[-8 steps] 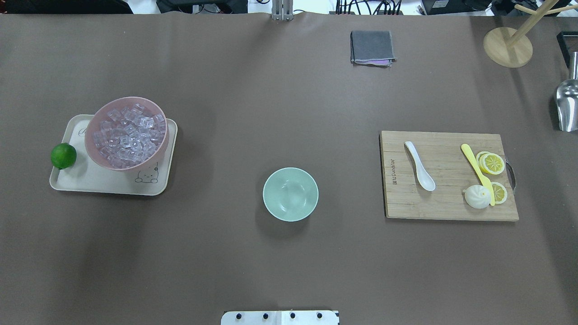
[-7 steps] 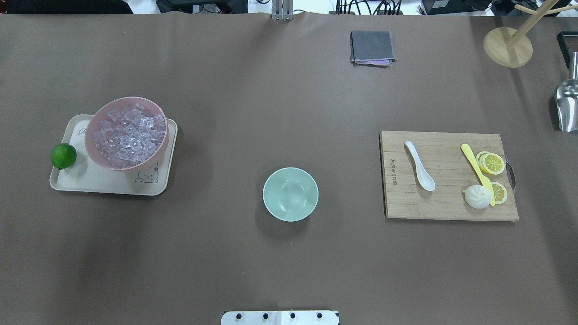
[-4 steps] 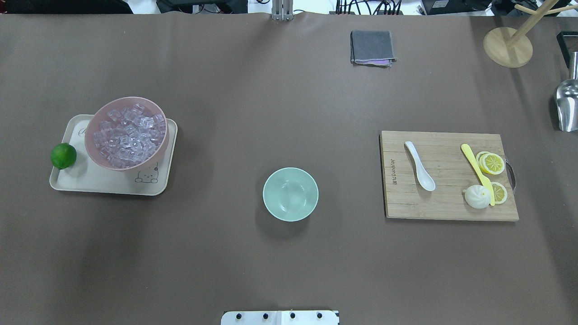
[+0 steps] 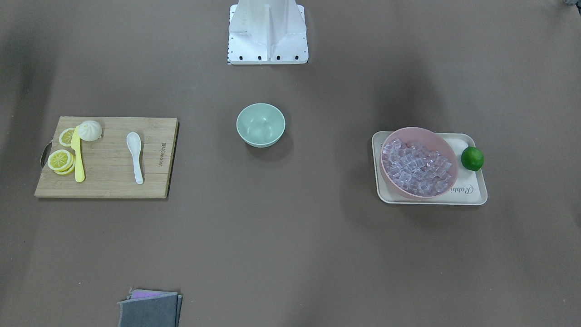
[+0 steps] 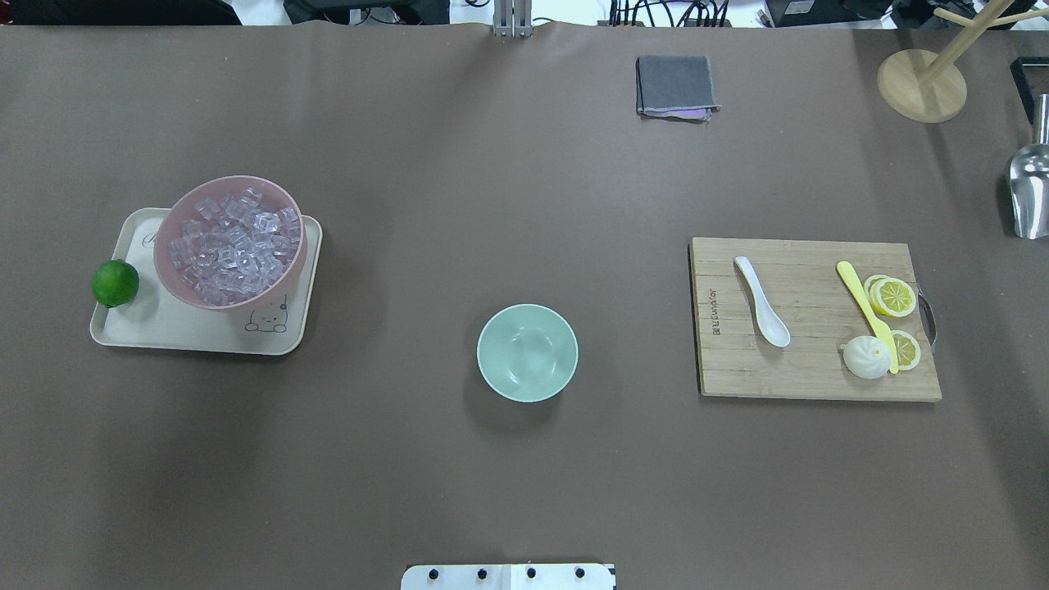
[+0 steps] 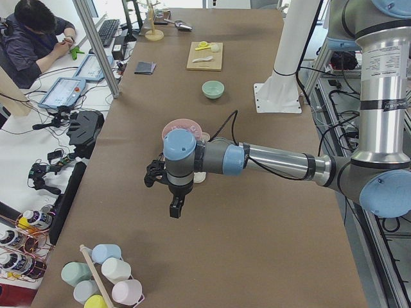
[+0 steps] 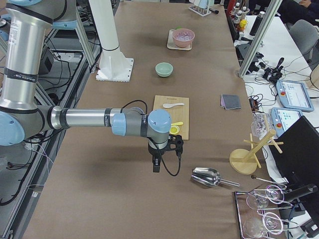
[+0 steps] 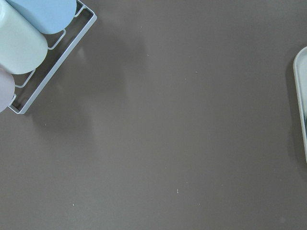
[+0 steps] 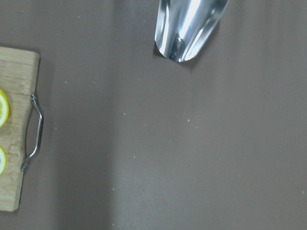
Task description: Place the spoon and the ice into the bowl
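Note:
The white spoon (image 5: 762,301) lies on a wooden cutting board (image 5: 811,369) on the right of the overhead view. The mint-green bowl (image 5: 527,352) stands empty at the table's middle. Many clear ice cubes (image 5: 232,246) fill a pink bowl (image 5: 229,179) on the left. My left gripper (image 6: 174,208) shows only in the exterior left view, hanging over bare table short of the pink bowl. My right gripper (image 7: 156,167) shows only in the exterior right view, past the board's end. I cannot tell whether either one is open or shut.
The pink bowl sits on a cream tray (image 5: 164,332) with a lime (image 5: 115,283). A yellow knife (image 5: 865,311), lemon slices (image 5: 892,297) and a white bun (image 5: 866,357) share the board. A grey cloth (image 5: 675,85), metal scoop (image 5: 1029,188), wooden stand (image 5: 921,85) and cup rack (image 8: 29,43) lie around.

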Action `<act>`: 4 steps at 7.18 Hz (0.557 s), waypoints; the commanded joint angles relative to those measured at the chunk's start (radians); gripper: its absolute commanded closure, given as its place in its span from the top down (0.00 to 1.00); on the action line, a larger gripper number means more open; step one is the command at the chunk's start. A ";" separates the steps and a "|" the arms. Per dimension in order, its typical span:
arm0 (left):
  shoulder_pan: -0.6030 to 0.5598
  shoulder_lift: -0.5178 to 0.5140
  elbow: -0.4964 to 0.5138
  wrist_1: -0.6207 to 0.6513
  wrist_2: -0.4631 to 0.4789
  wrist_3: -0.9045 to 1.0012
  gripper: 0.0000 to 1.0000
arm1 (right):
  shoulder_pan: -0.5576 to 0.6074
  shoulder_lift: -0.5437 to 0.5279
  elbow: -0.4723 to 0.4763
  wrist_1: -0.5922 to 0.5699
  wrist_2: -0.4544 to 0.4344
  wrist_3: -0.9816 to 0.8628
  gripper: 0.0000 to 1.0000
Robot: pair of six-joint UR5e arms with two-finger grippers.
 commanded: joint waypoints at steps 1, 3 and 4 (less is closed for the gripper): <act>0.000 -0.003 0.001 -0.128 -0.030 -0.006 0.98 | 0.000 -0.004 0.009 0.203 0.001 0.010 1.00; 0.000 -0.018 0.060 -0.373 -0.021 -0.016 0.98 | -0.003 0.055 0.009 0.261 -0.005 0.005 1.00; 0.000 -0.028 0.073 -0.405 -0.028 -0.100 0.98 | -0.006 0.074 0.016 0.282 0.004 0.005 1.00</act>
